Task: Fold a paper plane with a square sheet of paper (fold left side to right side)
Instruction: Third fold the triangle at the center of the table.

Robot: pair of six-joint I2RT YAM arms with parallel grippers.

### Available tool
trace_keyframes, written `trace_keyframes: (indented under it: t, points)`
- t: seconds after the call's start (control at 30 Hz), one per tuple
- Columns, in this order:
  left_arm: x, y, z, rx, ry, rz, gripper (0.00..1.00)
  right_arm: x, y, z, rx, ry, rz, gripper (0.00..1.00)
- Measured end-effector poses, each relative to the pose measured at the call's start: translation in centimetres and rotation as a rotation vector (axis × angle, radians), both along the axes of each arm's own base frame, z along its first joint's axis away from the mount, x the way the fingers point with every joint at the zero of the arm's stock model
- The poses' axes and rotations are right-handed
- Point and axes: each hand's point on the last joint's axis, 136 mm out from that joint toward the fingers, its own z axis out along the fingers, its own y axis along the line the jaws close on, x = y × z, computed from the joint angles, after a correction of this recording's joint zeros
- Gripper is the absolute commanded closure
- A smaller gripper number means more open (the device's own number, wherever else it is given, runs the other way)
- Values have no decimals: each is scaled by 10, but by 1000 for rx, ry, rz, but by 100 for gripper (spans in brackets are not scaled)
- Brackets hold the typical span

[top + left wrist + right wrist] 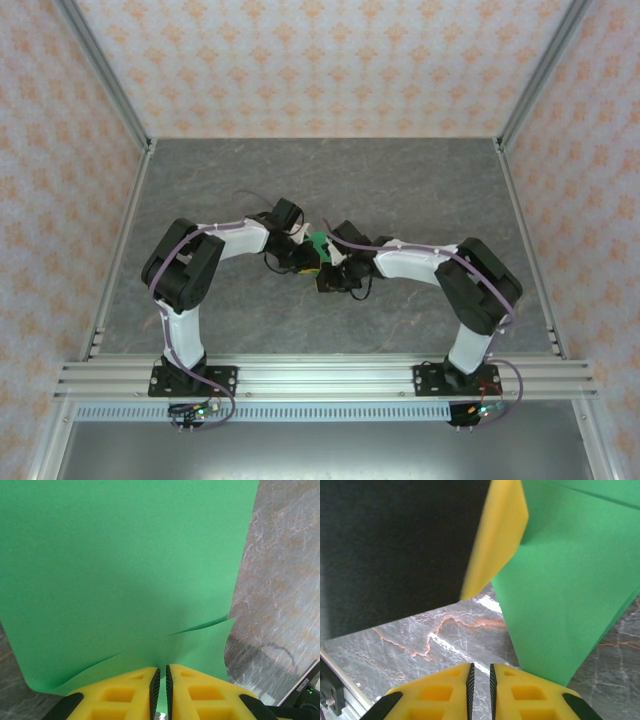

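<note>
**Two claws meet at a green sheet, mid-table**

The square sheet of paper (125, 570), bright green and unmarked, is held over the grey marbled table (400, 180), well beyond the middle of the aluminium rail (320, 378) that carries both arm bases. It is no longer flat. In the left wrist view one layer's curled edge runs across another, and in the right wrist view a crease cuts across its upper corner.

The left gripper (160, 680) is clamped on the sheet. Its yellow fingers (200, 690) stand pressed almost together, with the green paper running down into the thin slit between them. The right wrist view shows one of those fingers against the sheet's upper part.

The right gripper (480, 680) has its fingers drawn nearly together as well, but on nothing: bare table shows through the narrow gap. The sheet's lower corner sits just beside its right-hand finger, and whether the two touch cannot be told.

From above, the left arm (180, 270) and right arm (480, 285) rise from either end of the rail and bend inward. Their wrists meet at the paper. Patterned walls (320, 60) close off the table on the far side of the rail.
</note>
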Motion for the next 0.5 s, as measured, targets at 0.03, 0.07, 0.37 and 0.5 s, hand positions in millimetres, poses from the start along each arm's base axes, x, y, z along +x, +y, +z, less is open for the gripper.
trace_keyframes:
  t: [0.03, 0.07, 0.37, 0.5]
  points:
    - [0, 0, 0, 0, 0, 0, 82, 0, 0, 0, -2, -2, -2, 81]
    - [0, 0, 0, 0, 0, 0, 82, 1, 0, 0, -3, -5, -3, 81]
    - [0, 0, 0, 0, 0, 0, 82, 1, -1, -6, -16, 2, -5, 82]
    - [0, 0, 0, 0, -1, 0, 82, 1, -1, -7, -19, 9, -10, 82]
